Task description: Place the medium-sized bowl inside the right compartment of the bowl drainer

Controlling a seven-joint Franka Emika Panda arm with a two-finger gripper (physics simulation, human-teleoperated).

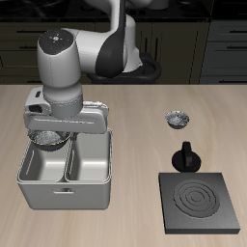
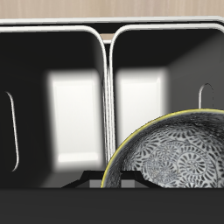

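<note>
The medium-sized bowl (image 1: 46, 141), silvery-grey with a speckled wall, hangs under my gripper (image 1: 50, 133) just above the rim of the bowl drainer (image 1: 66, 196). It is over the well farther from the stove plate. In the wrist view the bowl (image 2: 175, 153) fills the near field, with its patterned inside and pale rim showing. Beyond it are the drainer's middle wall (image 2: 108, 87) and both wells, which are empty. My gripper (image 2: 110, 178) is shut on the bowl's rim. Only a dark finger edge shows.
Another small silvery bowl (image 1: 178, 120) sits on the table farther back, behind the stove plate. A black object with a knob (image 1: 185, 157) stands at the back edge of the black square stove plate (image 1: 201, 201). The third bowl is out of view.
</note>
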